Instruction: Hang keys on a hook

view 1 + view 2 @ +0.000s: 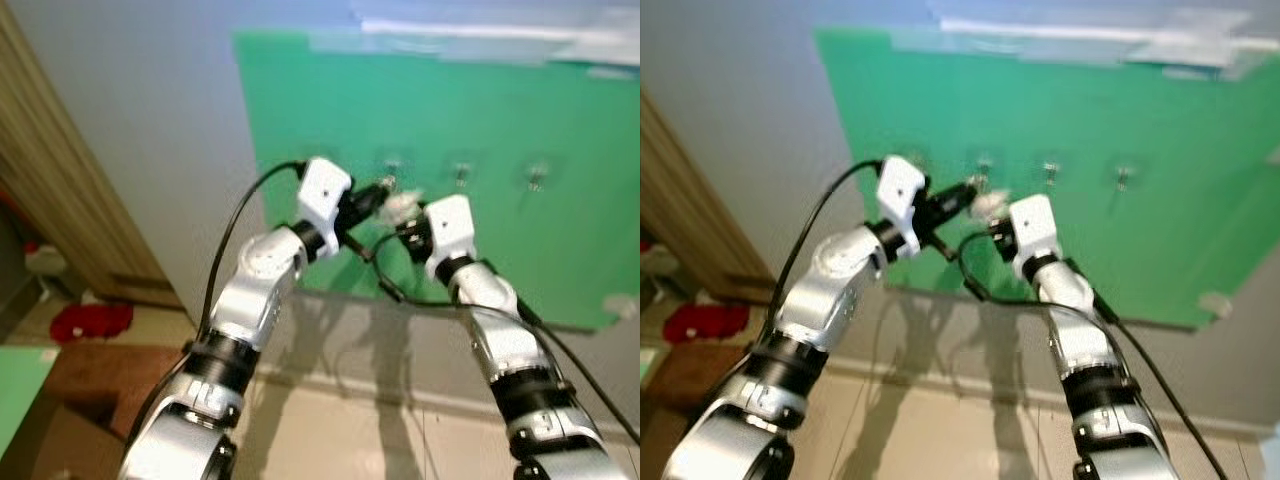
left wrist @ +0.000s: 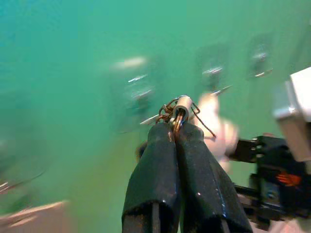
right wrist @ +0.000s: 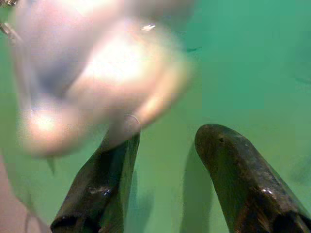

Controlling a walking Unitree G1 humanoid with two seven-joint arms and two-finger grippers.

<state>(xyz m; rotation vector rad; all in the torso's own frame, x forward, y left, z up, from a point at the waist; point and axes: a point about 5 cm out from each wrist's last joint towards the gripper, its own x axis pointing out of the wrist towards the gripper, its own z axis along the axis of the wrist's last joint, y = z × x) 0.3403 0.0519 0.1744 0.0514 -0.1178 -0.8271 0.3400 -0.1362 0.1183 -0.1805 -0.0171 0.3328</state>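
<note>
Up high, both arms reach toward a green board [image 1: 520, 200] taped on a grey wall, w/ a row of small metal hooks [image 1: 460, 175] across it. Left pincer [image 2: 176, 127] is clenched on the keys [image 2: 179, 110]: fingers pressed together, a wire ring and a small silver barrel poking out past the tips. In the eye views the keys sit right at the second hook from the left [image 1: 391, 168]; whether the ring is on it or just beside it, can't tell, too blurred. A pale pink fob [image 1: 402, 207] hangs from the bunch, just below that hook, between the two pincers. Right pincer [image 3: 167, 141] is released, fingers spread w/ green board showing between them; the fob, blurred, sits close in front of its left finger [image 3: 104, 179]. Wooden door frame [image 1: 60, 190] at far left, red cloth [image 1: 90, 322] on the floor below it.
</note>
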